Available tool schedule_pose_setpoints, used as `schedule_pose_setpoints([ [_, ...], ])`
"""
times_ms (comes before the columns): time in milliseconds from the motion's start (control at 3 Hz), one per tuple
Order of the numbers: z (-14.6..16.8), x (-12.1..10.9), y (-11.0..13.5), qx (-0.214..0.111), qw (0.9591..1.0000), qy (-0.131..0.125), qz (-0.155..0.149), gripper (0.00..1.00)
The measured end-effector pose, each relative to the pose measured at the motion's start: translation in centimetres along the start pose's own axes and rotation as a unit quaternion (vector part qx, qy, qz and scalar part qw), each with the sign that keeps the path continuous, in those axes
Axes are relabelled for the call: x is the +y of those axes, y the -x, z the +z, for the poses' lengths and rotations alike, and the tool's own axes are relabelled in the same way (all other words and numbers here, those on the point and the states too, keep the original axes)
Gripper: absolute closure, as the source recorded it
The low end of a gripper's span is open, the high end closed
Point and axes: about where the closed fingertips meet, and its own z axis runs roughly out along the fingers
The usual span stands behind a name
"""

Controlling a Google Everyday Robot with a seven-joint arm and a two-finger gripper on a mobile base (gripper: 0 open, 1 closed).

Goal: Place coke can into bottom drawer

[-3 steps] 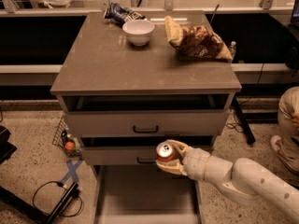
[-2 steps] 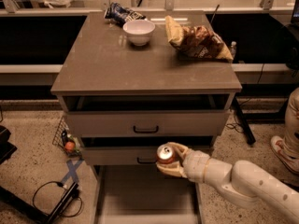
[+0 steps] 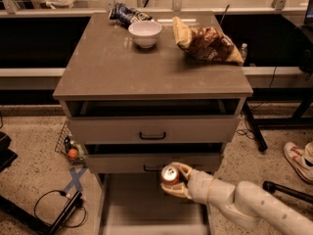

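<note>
My gripper (image 3: 172, 178) comes in from the lower right on a cream arm and is shut on the coke can (image 3: 169, 174), a small red can whose silver top faces the camera. It holds the can above the right part of the bottom drawer (image 3: 132, 204), which is pulled out as a wide shallow tray with a plain floor. The can sits just in front of the middle drawer's front panel and hides part of its black handle.
Two upper drawers (image 3: 152, 130) show front panels with black handles. On the cabinet top stand a white bowl (image 3: 145, 33), a brown chip bag (image 3: 205, 44) and a blue snack bag (image 3: 126, 13). A person's shoe (image 3: 297, 159) is at the right. Cables and a wire basket (image 3: 68, 143) lie at the left.
The gripper with the can has moved lower; it stays above the right side of the open bottom drawer. The person's foot at the right has shifted.
</note>
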Motion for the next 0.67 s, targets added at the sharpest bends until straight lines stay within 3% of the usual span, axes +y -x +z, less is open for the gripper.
schedule_pose_setpoints([
  [333,2.2,4.3,-9.6,-0.026,0.9986,0.045,0.001,1.0],
  [667,3.5,6.4,-15.3,-0.038,0.9967,0.072,0.007,1.0],
])
